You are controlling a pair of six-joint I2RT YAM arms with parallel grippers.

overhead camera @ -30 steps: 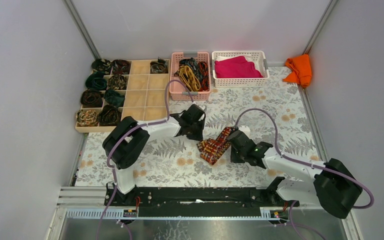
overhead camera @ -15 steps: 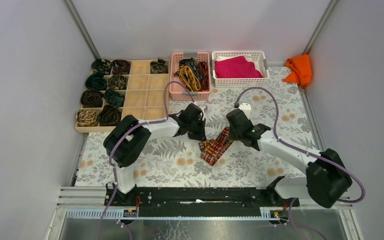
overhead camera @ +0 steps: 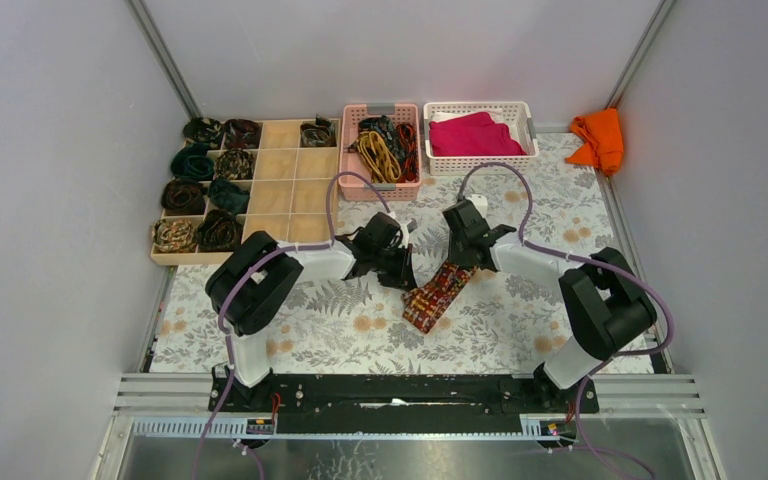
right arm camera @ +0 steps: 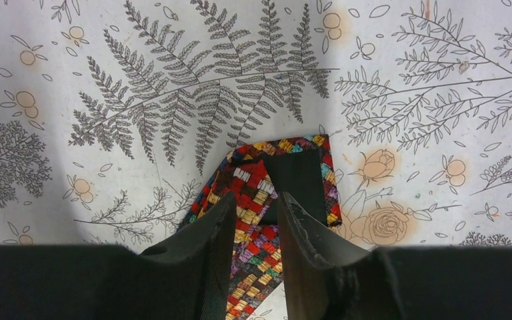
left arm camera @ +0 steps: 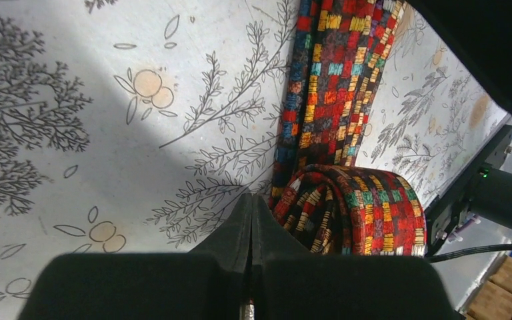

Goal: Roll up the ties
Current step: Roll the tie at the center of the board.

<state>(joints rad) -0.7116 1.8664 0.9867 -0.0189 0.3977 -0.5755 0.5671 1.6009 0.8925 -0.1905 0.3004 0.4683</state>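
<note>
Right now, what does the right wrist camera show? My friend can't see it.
A red-orange patterned tie ends mid-picture on a fern-print cloth. The right gripper pokes in from below, its black jaws slightly apart over the tie's end.

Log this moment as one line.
tie: partly rolled | left gripper: shut, beside the roll | right gripper: open, above the flat end

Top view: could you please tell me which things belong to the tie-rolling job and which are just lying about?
Job: red patterned tie, half rolled on the table; loose ties in the pink basket; rolled ties in the wooden tray.
Lying about: magenta cloth in the white basket; orange cloth at the far right corner.
</note>
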